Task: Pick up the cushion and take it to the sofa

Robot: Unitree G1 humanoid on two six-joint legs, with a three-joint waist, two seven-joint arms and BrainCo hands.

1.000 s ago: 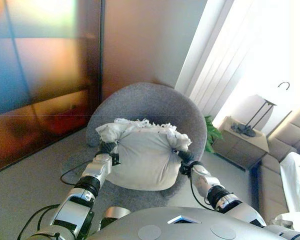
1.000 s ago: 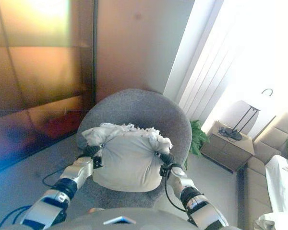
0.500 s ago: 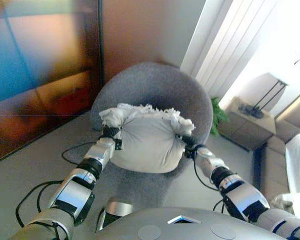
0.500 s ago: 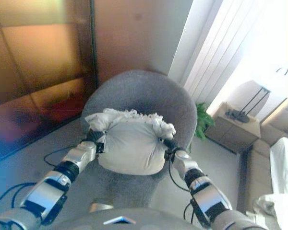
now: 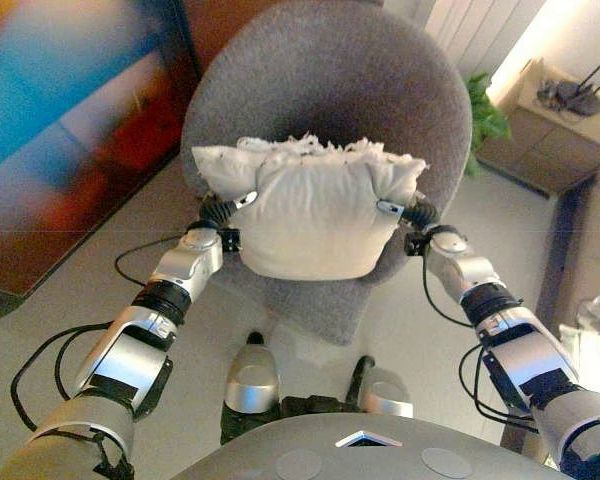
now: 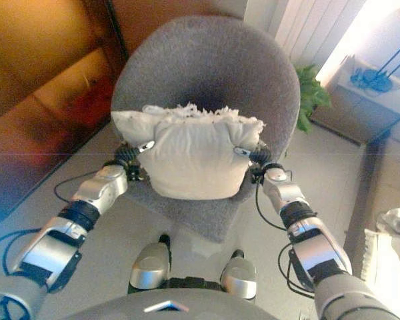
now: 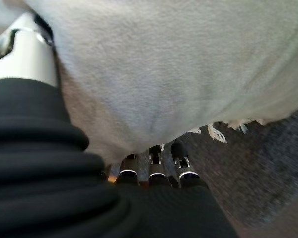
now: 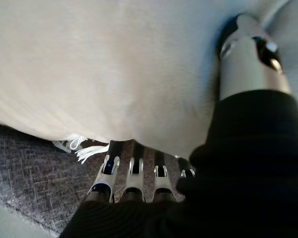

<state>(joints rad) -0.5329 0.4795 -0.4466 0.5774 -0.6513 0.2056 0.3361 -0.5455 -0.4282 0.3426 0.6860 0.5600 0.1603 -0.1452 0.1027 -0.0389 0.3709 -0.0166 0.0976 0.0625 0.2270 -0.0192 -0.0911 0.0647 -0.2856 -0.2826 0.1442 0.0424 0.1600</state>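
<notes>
Left eye view: you've got the grey round armchair [image 5: 325,90] filling the middle of the floor [image 5: 70,300], w/ a glossy dark wall panel [image 5: 50,120] on the robot's left and a small side cabinet [image 5: 560,140] w/ a potted plant [image 5: 485,115] beside it off to the right. No other sofa clearly in view, so judging by that the carry has got to its goal.

The white fringed cushion [image 5: 310,205] is being let go by both hands, in front of the chair's backrest and over its seat; whether it's fully clear of the seat you can't tell. It was squeezed from both ends because it's wide and soft: one hand alone would let it sag.

Left hand [image 5: 220,212] is opening at the cushion's left end; in the left wrist view its fingers [image 7: 161,163] are open under the fabric w/ the thumb on top, so it's letting go of the cloth. Right hand [image 6: 257,159] mirrors that on the right end; fingers [image 8: 134,171] open beneath, thumb over.

Fringe [image 8: 77,148] dangles by the chair fabric, so let the cushion settle on the seat before you draw your hands away, or it may drag.
</notes>
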